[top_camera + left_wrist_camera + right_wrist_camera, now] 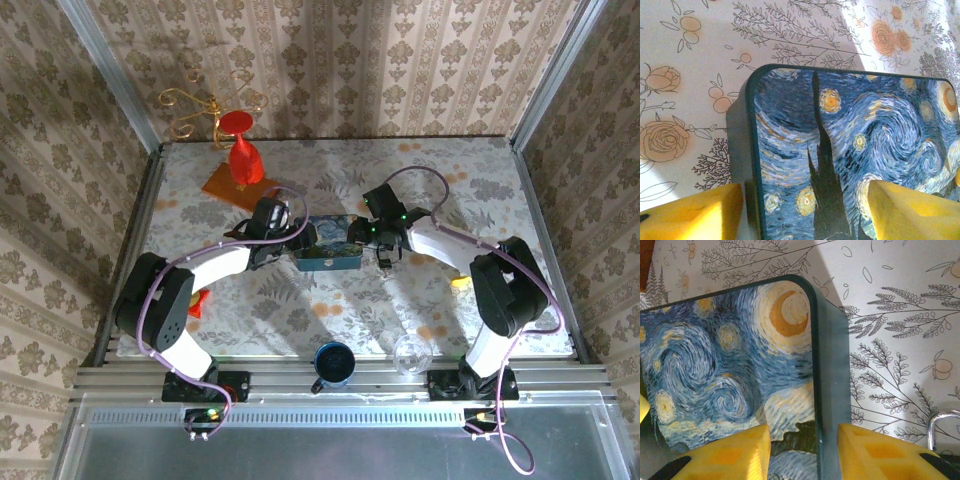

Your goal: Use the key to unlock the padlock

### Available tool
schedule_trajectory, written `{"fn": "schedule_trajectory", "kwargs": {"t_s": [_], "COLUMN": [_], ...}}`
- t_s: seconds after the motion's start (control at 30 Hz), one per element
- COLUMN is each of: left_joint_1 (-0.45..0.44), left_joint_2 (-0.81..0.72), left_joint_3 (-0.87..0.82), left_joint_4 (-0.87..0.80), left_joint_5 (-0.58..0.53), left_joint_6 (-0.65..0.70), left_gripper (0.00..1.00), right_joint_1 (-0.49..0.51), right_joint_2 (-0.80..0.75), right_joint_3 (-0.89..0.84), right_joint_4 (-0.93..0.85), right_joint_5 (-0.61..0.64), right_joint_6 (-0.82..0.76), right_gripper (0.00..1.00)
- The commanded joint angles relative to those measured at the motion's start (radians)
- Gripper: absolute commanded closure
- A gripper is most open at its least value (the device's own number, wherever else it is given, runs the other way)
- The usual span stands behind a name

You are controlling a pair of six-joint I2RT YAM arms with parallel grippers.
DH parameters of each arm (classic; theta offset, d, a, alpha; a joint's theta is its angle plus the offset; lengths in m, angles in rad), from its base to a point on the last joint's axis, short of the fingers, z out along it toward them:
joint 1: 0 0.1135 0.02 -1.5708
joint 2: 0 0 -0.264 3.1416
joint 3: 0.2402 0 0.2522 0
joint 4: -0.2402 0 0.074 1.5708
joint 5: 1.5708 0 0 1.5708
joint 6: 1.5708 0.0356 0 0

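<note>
The right gripper (802, 440) stands part open and empty, astride the blue tin's (730, 355) right wall. Just right of its outer finger, at the lower right of the right wrist view, curves the padlock's (931, 435) silvery shackle. Farther off, the left gripper (805, 200) is wide and empty, straddling the tin's left end. The right arm looks nearer.
</note>
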Motion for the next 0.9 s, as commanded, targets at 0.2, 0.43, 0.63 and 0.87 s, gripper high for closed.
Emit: {"fn": "schedule_trajectory", "kwargs": {"t_s": [0.2,0.43,0.63,0.87], "left_joint_1": [0.07,0.152,0.185,0.255], "left_joint_2": [-0.252,-0.535,-0.777,-0.922], "left_joint_3": [-0.059,-0.169,-0.322,-0.501], "left_joint_4": [-0.066,-0.146,-0.116,0.079], "left_joint_5": [-0.093,-0.298,-0.551,-0.663], "left_joint_6": [0.034,0.182,0.315,0.416], "left_gripper": [0.1,0.0,0.0,0.0], "right_joint_1": [0.007,-0.018,-0.082,-0.157], "right_joint_2": [-0.197,-0.458,-0.733,-0.965], "right_joint_3": [-0.035,-0.158,-0.33,-0.488], "right_joint_4": [-0.149,-0.209,-0.172,-0.05], "right_joint_5": [0.212,0.419,0.54,0.615], "right_joint_6": [-0.023,-0.056,-0.044,-0.097], "right_gripper": [0.48,0.32,0.0,0.0]}}
